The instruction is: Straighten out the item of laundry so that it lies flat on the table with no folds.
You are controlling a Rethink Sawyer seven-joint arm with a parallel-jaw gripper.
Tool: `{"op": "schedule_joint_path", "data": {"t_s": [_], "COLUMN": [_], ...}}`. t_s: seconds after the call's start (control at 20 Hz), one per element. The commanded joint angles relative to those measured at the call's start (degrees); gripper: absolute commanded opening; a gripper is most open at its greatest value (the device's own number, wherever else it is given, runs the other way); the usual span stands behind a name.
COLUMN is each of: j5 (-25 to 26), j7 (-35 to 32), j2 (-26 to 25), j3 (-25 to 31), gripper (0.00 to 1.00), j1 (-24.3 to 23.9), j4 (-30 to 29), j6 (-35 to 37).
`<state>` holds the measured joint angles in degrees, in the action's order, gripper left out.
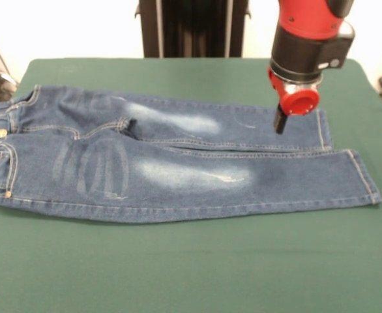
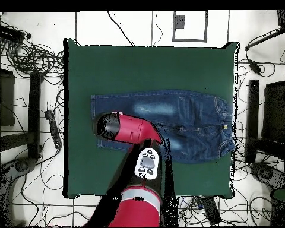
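Jeans (image 1: 171, 163) lie spread on the green worktop (image 1: 191, 267), long axis running side to side in the front view: waistband and brass button (image 1: 1, 133) at the left, reaching the worktop's left edge, leg cuffs at the right. Both legs lie side by side, near leg reaching further right than the far one. Faded whitish patches show on each thigh; a small dark fold sits at the crotch. Otherwise the cloth looks mostly flat. Gripper (image 1: 280, 121) stands over the far leg just short of its cuff, its dark tip at or just above the denim; contact cannot be judged. Only a single dark tip shows below the red wrist (image 1: 300, 99), so whether the gripper is apart or together cannot be told. In the overhead view the arm (image 2: 130, 129) reaches from the base across the worktop's edge and covers the cuff end of one leg; jeans (image 2: 186, 122) lie crosswise to it, waistband right.
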<state>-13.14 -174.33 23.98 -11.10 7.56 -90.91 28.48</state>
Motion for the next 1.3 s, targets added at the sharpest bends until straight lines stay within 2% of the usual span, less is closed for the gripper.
{"op": "schedule_joint_path", "data": {"t_s": [0.05,0.35,0.6,0.75,1.3], "j5": [1.8,1.42,1.13,1.12,-0.1], "j7": [-0.06,0.76,0.55,0.18,-0.59], "j2": [-6.11,-5.52,-9.63,-12.24,-17.74], "j3": [6.92,7.65,7.48,7.59,9.29], "gripper": [0.0,0.0,0.0,0.0,0.0], "j1": [-1.28,-2.02,-2.43,-2.48,-2.63], "j4": [-6.4,-7.55,-4.61,-2.81,1.26], "j6": [-5.02,-3.74,-3.01,-5.11,-8.24]}}
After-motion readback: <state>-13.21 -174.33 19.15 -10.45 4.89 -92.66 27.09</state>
